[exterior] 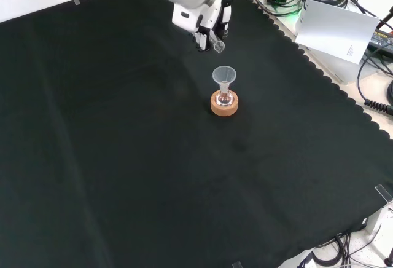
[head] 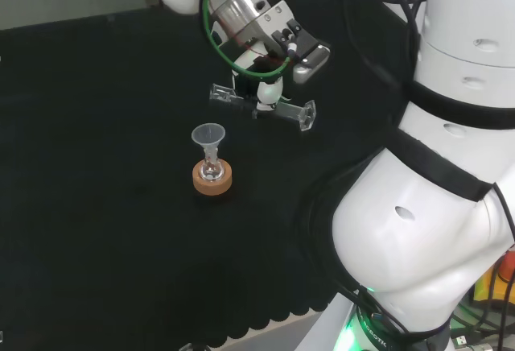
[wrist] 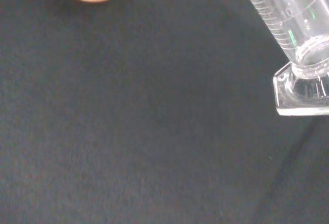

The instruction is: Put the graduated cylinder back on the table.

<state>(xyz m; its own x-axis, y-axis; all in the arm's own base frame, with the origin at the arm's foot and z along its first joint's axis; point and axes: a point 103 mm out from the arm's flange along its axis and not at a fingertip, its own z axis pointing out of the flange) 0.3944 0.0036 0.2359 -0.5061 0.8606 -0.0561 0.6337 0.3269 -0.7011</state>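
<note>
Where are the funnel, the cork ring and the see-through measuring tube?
funnel (head: 208,134): head view, its wide mouth.
cork ring (exterior: 223,106): front view, its side.
graduated cylinder (wrist: 288,16): wrist view, its marked wall.

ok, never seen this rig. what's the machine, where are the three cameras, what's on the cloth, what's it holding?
It is one white robot arm with a black and white fingered hand instead of a gripper. The head view looks over the arm from behind, so the big white shapes at its right are the arm's own links. The front view looks down on the black cloth from the opposite side. The wrist view looks past the palm. On the cloth stands a small clear glass flask in a cork ring stand, with a clear funnel in its neck. The hand holds a clear graduated cylinder roughly horizontal above the cloth.
</note>
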